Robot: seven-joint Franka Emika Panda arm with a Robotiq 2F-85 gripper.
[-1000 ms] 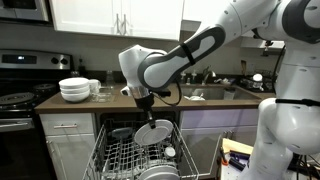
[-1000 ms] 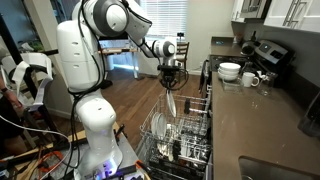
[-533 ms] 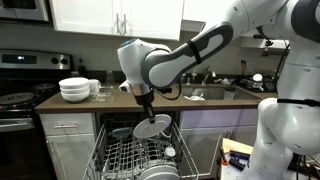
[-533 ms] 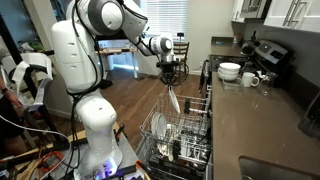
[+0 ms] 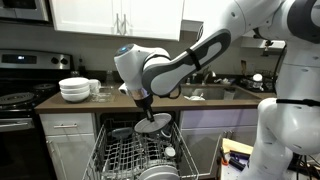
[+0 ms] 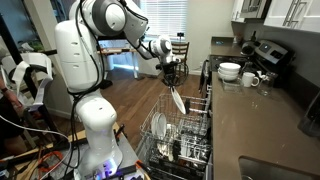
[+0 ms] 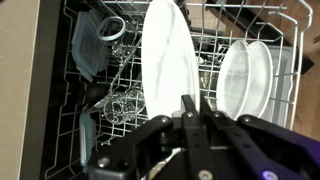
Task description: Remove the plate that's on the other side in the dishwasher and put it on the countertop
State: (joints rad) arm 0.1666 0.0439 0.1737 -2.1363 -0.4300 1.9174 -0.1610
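White upper cabinets (image 5: 115, 15), bright window (image 6: 165, 20)

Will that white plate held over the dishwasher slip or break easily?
The round white plate looks smooth and rigid, so it is probably slippery. The gripper pinches only its rim, so it may swing. It would likely break if dropped.

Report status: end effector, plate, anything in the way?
End effector shut on plate. Plate tilted, held over dishwasher rack, not yet on countertop. Nothing seen in the way.
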